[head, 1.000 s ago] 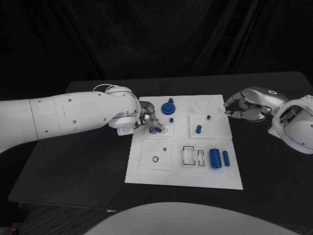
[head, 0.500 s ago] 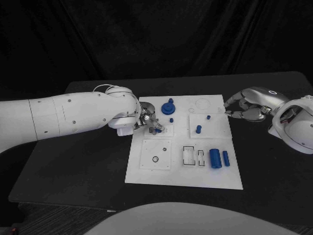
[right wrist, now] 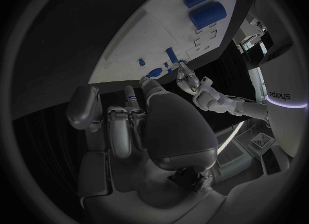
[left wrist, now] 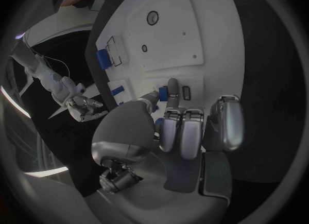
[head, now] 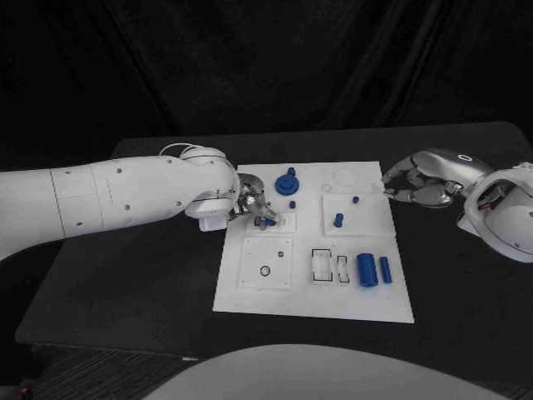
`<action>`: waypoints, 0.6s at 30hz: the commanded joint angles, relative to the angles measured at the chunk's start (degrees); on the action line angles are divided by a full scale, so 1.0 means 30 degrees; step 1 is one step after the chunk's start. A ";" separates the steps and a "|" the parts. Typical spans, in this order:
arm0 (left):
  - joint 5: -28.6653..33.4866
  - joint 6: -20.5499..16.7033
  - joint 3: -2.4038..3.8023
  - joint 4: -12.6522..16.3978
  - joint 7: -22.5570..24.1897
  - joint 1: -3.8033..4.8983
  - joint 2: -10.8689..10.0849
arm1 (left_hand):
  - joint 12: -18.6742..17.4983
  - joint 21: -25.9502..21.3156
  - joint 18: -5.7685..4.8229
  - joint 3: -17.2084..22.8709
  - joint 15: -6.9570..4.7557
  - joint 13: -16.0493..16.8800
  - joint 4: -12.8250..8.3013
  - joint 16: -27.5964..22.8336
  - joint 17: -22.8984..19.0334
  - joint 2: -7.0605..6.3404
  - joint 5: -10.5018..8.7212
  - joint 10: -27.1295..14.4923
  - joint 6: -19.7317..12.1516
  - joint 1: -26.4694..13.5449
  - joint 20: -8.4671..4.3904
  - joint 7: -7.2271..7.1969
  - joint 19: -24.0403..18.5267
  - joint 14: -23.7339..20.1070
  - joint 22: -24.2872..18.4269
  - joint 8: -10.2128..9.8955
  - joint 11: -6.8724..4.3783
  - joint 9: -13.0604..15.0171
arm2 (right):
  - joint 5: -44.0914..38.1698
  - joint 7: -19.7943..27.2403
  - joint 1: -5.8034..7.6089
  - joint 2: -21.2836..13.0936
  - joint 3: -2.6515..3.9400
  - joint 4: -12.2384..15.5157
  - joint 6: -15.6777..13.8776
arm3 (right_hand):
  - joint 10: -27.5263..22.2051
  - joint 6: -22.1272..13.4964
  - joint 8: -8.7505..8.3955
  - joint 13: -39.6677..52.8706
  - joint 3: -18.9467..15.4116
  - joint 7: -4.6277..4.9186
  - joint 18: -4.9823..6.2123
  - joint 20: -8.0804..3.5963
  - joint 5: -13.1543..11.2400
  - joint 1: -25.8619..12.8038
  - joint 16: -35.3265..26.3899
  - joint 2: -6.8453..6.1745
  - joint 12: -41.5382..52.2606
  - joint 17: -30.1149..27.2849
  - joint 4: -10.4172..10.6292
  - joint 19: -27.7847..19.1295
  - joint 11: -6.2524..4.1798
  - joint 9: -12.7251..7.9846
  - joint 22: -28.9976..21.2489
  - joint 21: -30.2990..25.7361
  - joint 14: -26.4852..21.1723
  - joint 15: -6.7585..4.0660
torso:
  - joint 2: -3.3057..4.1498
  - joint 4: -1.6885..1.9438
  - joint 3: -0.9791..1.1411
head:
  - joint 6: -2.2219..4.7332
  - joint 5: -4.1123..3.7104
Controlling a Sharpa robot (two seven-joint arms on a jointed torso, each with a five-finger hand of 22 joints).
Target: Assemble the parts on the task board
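The white task board (head: 279,292) lies mid-table. My left hand (head: 249,207) is over the board's left part, and thumb and a finger pinch a small blue piece (left wrist: 164,95) down against the board (left wrist: 193,23); the same piece (head: 268,222) sits by a small square plate. My right hand (head: 416,185) hovers just off the board's right edge, fingers curled in with nothing in them. On the board lie a blue round knobbed part (head: 288,181), a short peg (head: 337,220), a thick cylinder (head: 366,268) and a thin cylinder (head: 386,268).
Two tiny blue pegs (head: 291,204) (head: 354,199) stand in the board's upper half. Empty slots (head: 331,265) and a ring mark (head: 266,271) lie in the lower half. Black table (head: 135,283) surrounds the board. The right wrist view shows both cylinders (right wrist: 206,13) and my left hand (right wrist: 193,86).
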 commanded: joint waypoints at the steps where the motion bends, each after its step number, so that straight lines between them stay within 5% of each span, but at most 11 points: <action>1: -0.0010 0.0282 -0.0003 -0.0017 -0.0113 -0.0039 0.0041 | 0.0051 -0.0113 0.0303 -0.0544 -0.0023 0.5021 0.0732 0.0051 0.5031 -0.0089 -0.1156 0.2025 -0.0022 -0.0732 -0.0013 0.0046 -0.0020 0.1949 0.2963 -0.0001 -0.0017 -0.0028 | -0.0019 -0.0379 -0.0046 -0.0008 0.0014 -0.0004 0.0137 | 0.1953 0.0095 -0.0077 0.5031 0.0117 0.0015 0.0329 0.0024 0.0126 0.0211 0.0050 -0.0036 0.0049 0.5031 -0.0004 -0.0106 0.0137 -0.0018 0.2594 -0.0138 0.2003 0.0140 | 0.0003 0.0009 -0.0005 | 0.0000 0.0006; 5: -0.0010 0.0240 -0.0003 -0.0061 -0.0122 -0.0039 0.0067 | 0.0051 -0.0164 0.0306 -0.1391 0.0033 0.5021 0.1570 0.0051 0.5031 -0.0104 -0.2057 0.2025 -0.0007 -0.1577 0.0035 0.0116 0.0005 0.1949 0.3018 -0.0098 0.0037 -0.0027 | -0.0019 -0.0383 -0.0046 -0.0004 0.0014 0.0001 0.0165 | 0.1953 0.0095 -0.0077 0.5031 0.0117 0.0015 0.0329 0.0024 0.0126 0.0211 0.0050 -0.0036 0.0049 0.5031 -0.0004 -0.0106 0.0137 -0.0018 0.2594 -0.0138 0.2003 0.0140 | 0.0003 0.0001 0.0001 | 0.0000 -0.0028; 18: -0.0010 0.0046 -0.0003 -0.0145 0.0014 -0.0039 0.0170 | 0.0051 -0.0201 0.0304 -0.2293 0.0054 0.5021 0.1707 0.0051 0.5031 0.0055 -0.2114 0.2025 0.0039 -0.2516 0.0066 0.0137 0.0028 0.1949 0.3076 -0.0171 0.0073 -0.0020 | -0.0019 -0.0378 -0.0046 -0.0008 0.0014 -0.0005 0.0187 | 0.1953 0.0098 -0.0078 0.5031 0.0125 0.0018 0.0333 0.0025 0.0139 0.0210 0.0050 -0.0041 0.0049 0.5031 -0.0009 -0.0116 0.0140 -0.0022 0.2587 -0.0165 0.2003 0.0142 | 0.0006 0.0001 0.0013 | 0.0000 -0.0056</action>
